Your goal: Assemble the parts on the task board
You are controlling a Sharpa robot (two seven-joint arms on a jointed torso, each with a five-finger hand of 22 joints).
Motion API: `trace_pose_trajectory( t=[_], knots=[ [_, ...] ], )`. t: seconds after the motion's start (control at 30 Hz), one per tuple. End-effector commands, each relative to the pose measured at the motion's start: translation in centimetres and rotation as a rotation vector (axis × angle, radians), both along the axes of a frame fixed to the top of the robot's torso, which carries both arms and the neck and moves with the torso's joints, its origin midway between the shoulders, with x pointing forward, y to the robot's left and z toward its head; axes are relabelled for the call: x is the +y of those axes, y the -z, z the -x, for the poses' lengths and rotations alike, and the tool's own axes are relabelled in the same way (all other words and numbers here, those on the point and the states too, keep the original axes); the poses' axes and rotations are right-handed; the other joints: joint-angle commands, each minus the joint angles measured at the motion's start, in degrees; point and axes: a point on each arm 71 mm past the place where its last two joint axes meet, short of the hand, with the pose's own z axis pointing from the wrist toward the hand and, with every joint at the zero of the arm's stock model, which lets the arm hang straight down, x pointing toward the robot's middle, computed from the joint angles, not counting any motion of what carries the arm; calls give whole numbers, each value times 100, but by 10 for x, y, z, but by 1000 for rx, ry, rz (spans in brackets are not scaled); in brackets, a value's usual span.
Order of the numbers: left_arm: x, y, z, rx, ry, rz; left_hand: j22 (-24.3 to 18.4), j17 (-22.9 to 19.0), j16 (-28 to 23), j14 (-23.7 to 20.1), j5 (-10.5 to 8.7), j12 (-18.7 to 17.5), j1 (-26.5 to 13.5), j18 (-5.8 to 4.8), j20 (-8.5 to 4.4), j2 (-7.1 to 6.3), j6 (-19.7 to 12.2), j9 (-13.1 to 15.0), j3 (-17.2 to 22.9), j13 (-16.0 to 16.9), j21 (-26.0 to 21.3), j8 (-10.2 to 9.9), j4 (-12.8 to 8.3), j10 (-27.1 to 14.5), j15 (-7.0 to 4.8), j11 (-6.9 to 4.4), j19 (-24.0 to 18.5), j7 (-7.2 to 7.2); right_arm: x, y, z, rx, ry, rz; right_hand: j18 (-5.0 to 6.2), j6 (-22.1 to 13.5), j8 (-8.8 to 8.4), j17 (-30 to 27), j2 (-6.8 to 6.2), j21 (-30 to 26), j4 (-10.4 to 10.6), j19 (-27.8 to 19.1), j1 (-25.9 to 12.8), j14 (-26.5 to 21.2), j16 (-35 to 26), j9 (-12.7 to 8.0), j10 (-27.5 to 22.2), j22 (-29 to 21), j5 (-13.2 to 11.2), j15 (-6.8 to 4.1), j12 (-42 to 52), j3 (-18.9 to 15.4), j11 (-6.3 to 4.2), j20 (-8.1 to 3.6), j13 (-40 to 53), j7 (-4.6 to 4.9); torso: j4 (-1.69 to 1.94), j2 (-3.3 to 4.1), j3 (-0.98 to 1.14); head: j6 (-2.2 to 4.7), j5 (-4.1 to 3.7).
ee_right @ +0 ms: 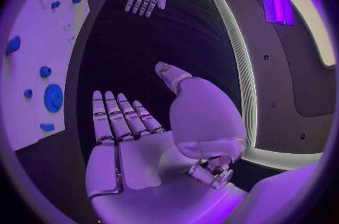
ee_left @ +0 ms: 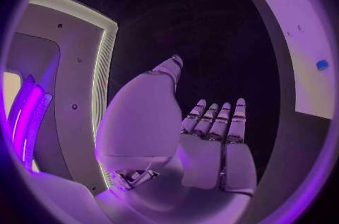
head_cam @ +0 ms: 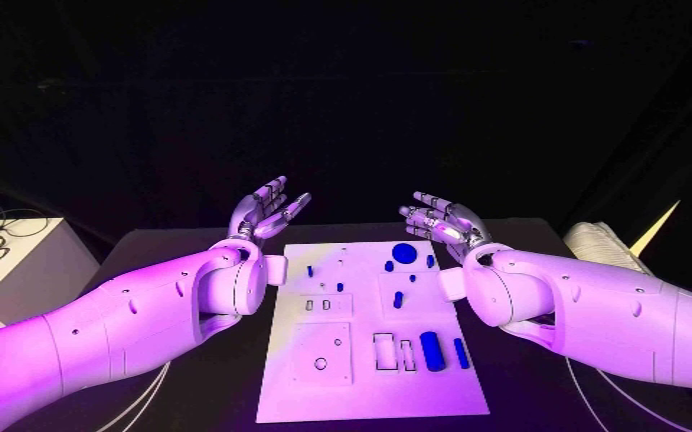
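Parts (head_cam: 430,343) untouched; both hands empty, spread

Task board (head_cam: 368,392): white plate, plain, with thin outlined rectangles and small circles marked on it. Parts on it all blue: round disc (head_cam: 404,253), upright cylinder (head_cam: 430,344), slim bar (head_cam: 462,353), short peg (head_cam: 398,299), plus a few small blue dots near the far end. Table (head_cam: 159,252): black, no pattern. Left hand (head_cam: 265,211) and right hand (head_cam: 441,221): silver, segmented fingers with darker bands between the segments. Both arms white, smooth shells. White box (head_cam: 36,252) at the table's left edge, with dark cable across it. Pale cushion-like object (head_cam: 599,244) at the right edge, beside a yellowish strip.
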Motion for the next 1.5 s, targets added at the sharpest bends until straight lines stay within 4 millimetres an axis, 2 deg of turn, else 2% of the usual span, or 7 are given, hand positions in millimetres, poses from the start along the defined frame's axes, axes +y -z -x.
trace_pose_trajectory(
  t=[0.03, 0.17, 0.27, 0.37, 0.67, 1.07, 1.5],
  knots=[
    [-7, -5, -2, -46, 96, 34, 12, 16, 44, 92, 39, 49, 262, 123, 39, -8, 139, 29, 21, 17, 29, 54, 72, 131, 34, 49, 92, 471, 9, 2, 0, 52, -156, -16, 155, 353, 100, 62, -25, 111, -153, 340, 388, 532, 102, 65, 497, 41, 7, -9, 72, 134, 9, 41, 37, 872, 0, 1, 1, 0, 1],
    [-7, -5, -2, -46, 96, 34, 39, 47, 86, 271, 23, 81, 298, 135, 44, 69, 312, 65, 38, 39, 83, 105, 62, 344, 32, 107, 238, 518, 8, 2, -1, 60, -174, -11, 318, 1386, 358, 238, -76, 309, -397, 1085, 722, 1923, 387, 278, 1735, 116, -150, -171, 199, 189, -109, 35, 108, 806, 0, 1, 1, 0, 1],
    [11, -11, 6, -41, 170, 58, 309, 317, 520, 1927, -10, 373, 233, 109, 48, 231, 1502, 338, 179, 159, 611, 483, -48, 1971, 59, 446, 1791, 797, 0, -14, -16, -145, -209, 212, 453, 2090, 547, 261, -113, 576, -468, 1918, 844, 2180, 439, 419, 2329, 212, -212, -285, 213, 212, -224, 28, 128, 653, -11, 172, -37, 1, -100],
    [15, -16, 7, -48, 188, 50, 444, 521, 863, 3107, -18, 572, 197, 320, 20, 230, 2408, 536, 328, 228, 985, 796, -194, 3369, -137, 274, 2487, 678, -4, -21, -20, -224, -222, 306, 528, 2649, 682, 325, -170, 855, -570, 2507, 1002, 2631, 598, 510, 2758, 283, -280, -442, 245, 268, -345, -73, 129, 570, 5, 218, -36, 25, -121],
    [19, -33, 17, -74, 221, 40, 745, 1060, 1400, 4322, -29, 564, 56, 430, -264, 15, 3315, 660, 1026, 228, 1733, 1120, -538, 4625, -550, -83, 3332, 427, -7, -41, -27, -421, -321, 594, 514, 3319, 855, 467, -275, 1318, -703, 3366, 1165, 3518, 892, 552, 3512, 427, -310, -765, 245, 348, -560, -447, 121, 425, 79, 440, -76, 57, -184],
    [21, -52, 42, -76, 297, 36, 1636, 2184, 2544, 4895, -57, 243, -391, 394, -599, -193, 3491, 777, 1596, 228, 3163, 1104, -978, 5095, -826, -215, 3419, 332, -10, -56, -31, -493, -376, 950, 494, 3916, 874, 1541, -440, 3126, -743, 4348, 1130, 5314, 1965, 595, 4416, 1511, -186, -1344, 141, 279, -944, -1054, 136, 153, 167, 693, -149, 60, -305],
    [18, -64, 65, -69, 354, 55, 2489, 3136, 4009, 4529, -70, 247, -662, 394, -631, -250, 3459, 864, 1717, 240, 4402, 1027, -1210, 5065, -855, -231, 2969, 318, -5, -57, -31, -497, -423, 1265, 140, 3758, 568, 4173, -921, 6115, -457, 5072, 771, 5548, 4782, 710, 3969, 4857, -330, -1354, 132, 674, -938, -1034, 133, 95, 250, 882, -238, 55, -450]
  ],
)
